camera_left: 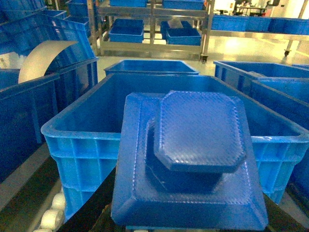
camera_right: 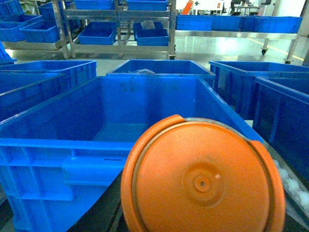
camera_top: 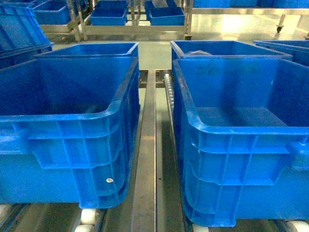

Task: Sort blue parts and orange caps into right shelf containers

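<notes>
Two large deep blue containers stand side by side in the head view, the left one (camera_top: 63, 118) and the right one (camera_top: 241, 129); neither gripper shows there. In the left wrist view a blue part (camera_left: 193, 159), a square stepped plate with an octagonal top, fills the foreground in front of a container's rim (camera_left: 82, 128). My left gripper (camera_left: 190, 212) is shut on it, its fingers mostly hidden. In the right wrist view a round orange cap (camera_right: 203, 179) sits in my right gripper (camera_right: 200, 217), just before the near rim (camera_right: 58, 142) of a container whose visible floor is bare.
A steel rail (camera_top: 147, 159) runs between the two containers, which rest on white rollers (camera_top: 89, 215). More blue crates (camera_top: 91, 48) stand behind and to both sides. Metal racks (camera_top: 130, 19) with blue bins line the far floor. A curved white sheet (camera_left: 41, 58) rises at the left.
</notes>
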You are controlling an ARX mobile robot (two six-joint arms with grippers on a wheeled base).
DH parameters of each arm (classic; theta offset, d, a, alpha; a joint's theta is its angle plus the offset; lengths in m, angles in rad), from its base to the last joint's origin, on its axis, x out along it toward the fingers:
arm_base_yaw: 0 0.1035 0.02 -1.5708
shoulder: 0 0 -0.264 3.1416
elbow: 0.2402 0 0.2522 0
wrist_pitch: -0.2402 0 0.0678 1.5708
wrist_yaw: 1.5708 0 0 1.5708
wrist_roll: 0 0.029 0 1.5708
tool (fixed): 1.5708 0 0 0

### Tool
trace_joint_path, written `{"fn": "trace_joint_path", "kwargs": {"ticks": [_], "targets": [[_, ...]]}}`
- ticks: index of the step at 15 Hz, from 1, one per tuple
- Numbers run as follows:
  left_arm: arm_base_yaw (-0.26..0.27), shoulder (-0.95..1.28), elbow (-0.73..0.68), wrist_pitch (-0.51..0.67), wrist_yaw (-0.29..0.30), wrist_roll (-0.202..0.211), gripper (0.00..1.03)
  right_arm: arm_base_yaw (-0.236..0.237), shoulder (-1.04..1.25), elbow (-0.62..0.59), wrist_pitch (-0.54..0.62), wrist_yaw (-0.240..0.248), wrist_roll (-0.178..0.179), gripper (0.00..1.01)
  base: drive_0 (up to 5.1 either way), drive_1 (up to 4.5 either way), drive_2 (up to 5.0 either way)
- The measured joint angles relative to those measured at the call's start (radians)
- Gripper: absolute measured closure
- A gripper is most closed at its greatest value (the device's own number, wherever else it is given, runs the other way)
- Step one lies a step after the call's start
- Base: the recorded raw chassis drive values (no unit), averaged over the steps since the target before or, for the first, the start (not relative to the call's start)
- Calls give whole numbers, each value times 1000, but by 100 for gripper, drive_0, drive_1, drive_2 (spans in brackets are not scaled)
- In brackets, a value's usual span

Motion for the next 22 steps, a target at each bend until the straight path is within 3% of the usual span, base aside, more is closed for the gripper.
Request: {"fn": "trace_joint_path", "kwargs": {"ticks": [12,13,14,15,16,17,19,21,22], "targets": [[0,0,0,0,0,0,59,0,0,0,0,0,0,57,0,0,0],[-7,-1,-1,11,-18,3,59,-2,1,0,2,-13,-16,57,0,0,0],[-74,5,-2,112,-172,11,59,8,8,1,12,-44,-69,57,0,0,0],[-114,21,-1,157,-245,12,59,41,35,7,32,-44,-99,57,0,0,0],[-122,84,0,213,-268,12,59,78,65,26,50,-30,-112,57,0,0,0],[-127,191,1,325,-259,16,59,119,104,71,70,-10,-129,57,0,0,0],[-128,525,59,618,-195,24,59,171,282,163,284,3,-144,57,0,0,0],[-105,939,222,915,-130,5,59,152,627,221,554,-12,-126,57,0,0,0],[-101,1098,307,963,-118,-18,59,141,835,269,692,-11,-125,57,0,0,0]]}}
